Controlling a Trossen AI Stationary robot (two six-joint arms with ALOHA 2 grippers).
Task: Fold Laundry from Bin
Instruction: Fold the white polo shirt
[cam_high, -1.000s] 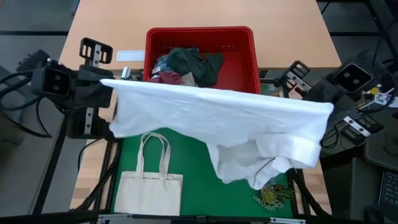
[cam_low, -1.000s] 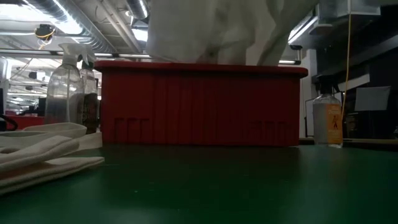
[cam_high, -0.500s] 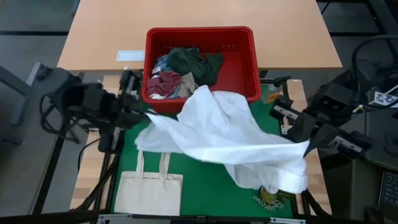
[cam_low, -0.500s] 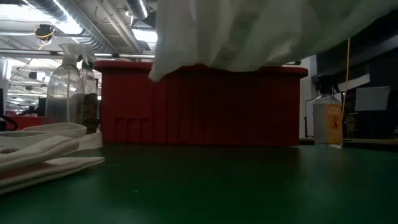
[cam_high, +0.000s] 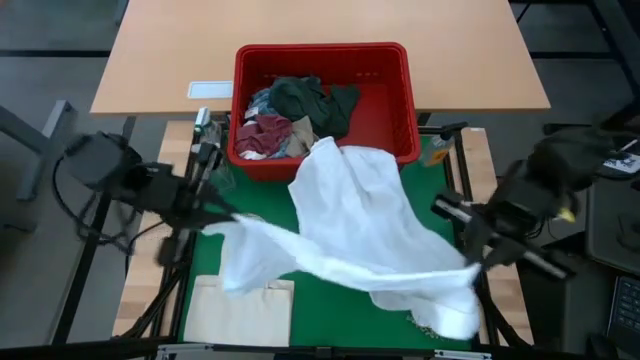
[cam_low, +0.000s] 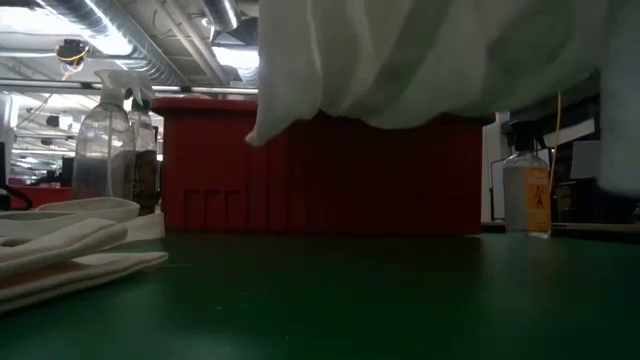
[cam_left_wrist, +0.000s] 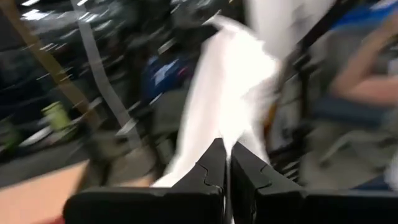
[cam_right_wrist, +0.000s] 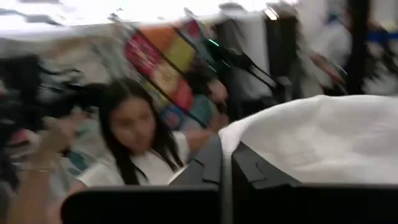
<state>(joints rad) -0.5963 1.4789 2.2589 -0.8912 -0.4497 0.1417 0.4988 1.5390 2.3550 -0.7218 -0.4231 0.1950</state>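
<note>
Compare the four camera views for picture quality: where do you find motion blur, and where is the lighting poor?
High view: both arms smear with motion, and the white garment is soft-edged, while the red bin stays crisp. Low view: dim and backlit, the bin front nearly in shadow, the ceiling lights glaring. Left wrist view: the background is heavily streaked, the left tool sharp. Right wrist view: the room and a person are blurred behind the right tool.

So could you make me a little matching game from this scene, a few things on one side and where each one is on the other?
Things:
1. white cloth
2. red basket
3. tote bag
4. spray bottle

Places:
A. lying flat on the green mat
B. standing beside the basket
C. stretched between the left hand and right hand
D. holding a pile of clothes

Pairs: 1-C, 2-D, 3-A, 4-B
</note>
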